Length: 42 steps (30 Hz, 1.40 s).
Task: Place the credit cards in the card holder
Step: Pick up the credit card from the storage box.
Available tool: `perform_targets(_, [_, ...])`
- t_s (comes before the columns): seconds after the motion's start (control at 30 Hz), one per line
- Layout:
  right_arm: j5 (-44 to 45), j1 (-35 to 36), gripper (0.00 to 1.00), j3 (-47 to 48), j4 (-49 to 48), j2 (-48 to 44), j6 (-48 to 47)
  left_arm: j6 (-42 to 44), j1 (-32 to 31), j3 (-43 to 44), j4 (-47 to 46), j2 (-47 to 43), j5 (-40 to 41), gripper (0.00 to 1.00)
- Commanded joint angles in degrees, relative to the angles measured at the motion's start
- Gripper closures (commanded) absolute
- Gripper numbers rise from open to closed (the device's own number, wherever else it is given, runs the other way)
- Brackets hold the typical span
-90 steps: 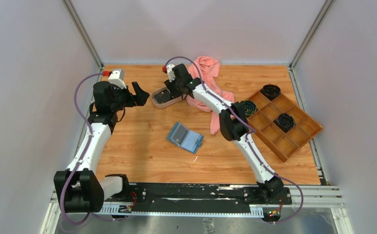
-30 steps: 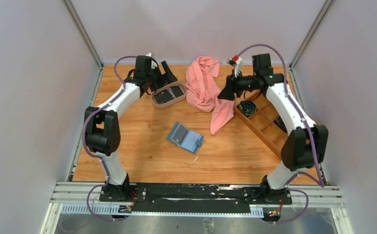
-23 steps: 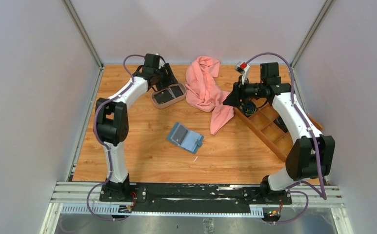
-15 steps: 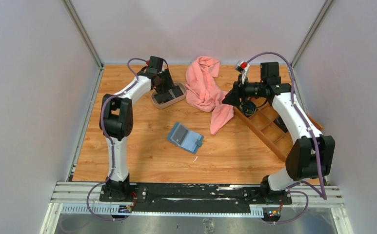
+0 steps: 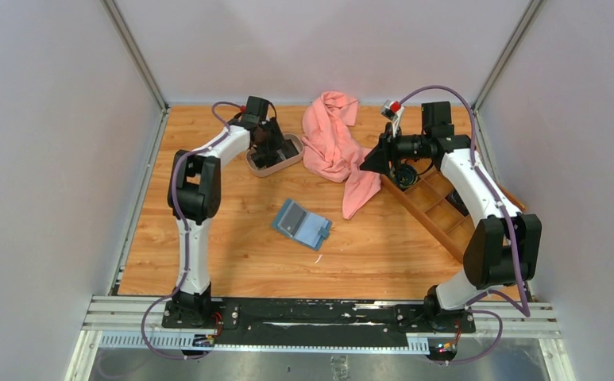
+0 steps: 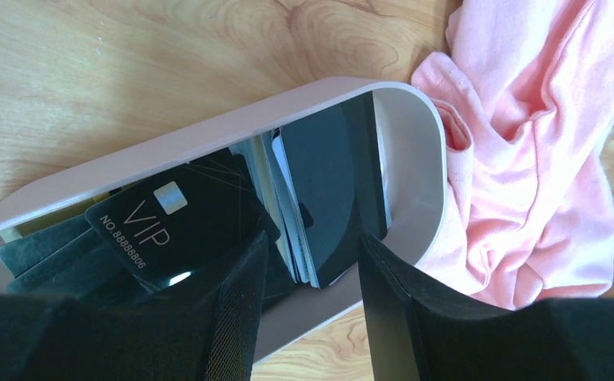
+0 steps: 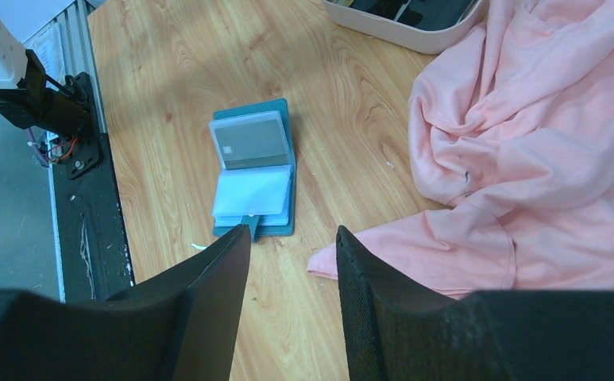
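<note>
A black card [image 6: 168,230] lying in the beige tray [image 6: 415,159] is the only thing with print that can be read, and only from the left wrist view. Large pale capitals on it spell "VIP". Under that, a smaller line along the card's long edge reads "NO 88888806", though the count of eights is not certain. Both lines slope down to the right in that view. The grey card [image 7: 249,143] in the holder [image 7: 253,194] is too blurred to read.
</note>
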<state>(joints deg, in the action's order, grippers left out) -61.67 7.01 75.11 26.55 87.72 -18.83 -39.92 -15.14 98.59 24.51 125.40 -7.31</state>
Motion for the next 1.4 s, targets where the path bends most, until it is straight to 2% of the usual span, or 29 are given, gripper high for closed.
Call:
perform_targets(0.0, [-1.86,-0.59,0.52,-1.02,-0.26,-0.1,-0.82,-2.47,-0.24,1.51,-1.63,2.07,-0.57,0.51])
perform_targets(0.2, [-1.96,-0.59,0.53,-1.1,-0.27,-0.01,-0.92,-4.37,-0.38,2.26,-1.14,3.68,0.49,0.57])
perform_targets(0.47, [-1.83,-0.59,0.53,-1.11,-0.27,-0.24,-0.76,-4.64,-0.51,3.46,1.17,6.02,1.73,0.55])
perform_targets(0.77, [-1.7,-0.59,0.53,-1.2,-0.27,-0.27,-0.64,-4.26,-0.6,2.85,-0.28,6.35,0.97,0.75])
perform_targets(1.0, [-1.77,-0.59,0.53,-1.28,-0.27,-0.06,-0.59,-4.57,-0.1,-1.78,-7.22,2.38,-3.08,0.94])
perform_targets(1.13, [-1.88,-0.59,0.53,-1.35,-0.27,0.04,-0.55,-5.13,0.39,-4.75,-10.9,-0.8,-4.35,1.0])
perform_targets(1.37, [-2.1,-0.59,0.54,-1.43,-0.28,0.27,-0.45,-7.9,1.7,-10.19,-16.27,-4.83,-7.21,1.0])
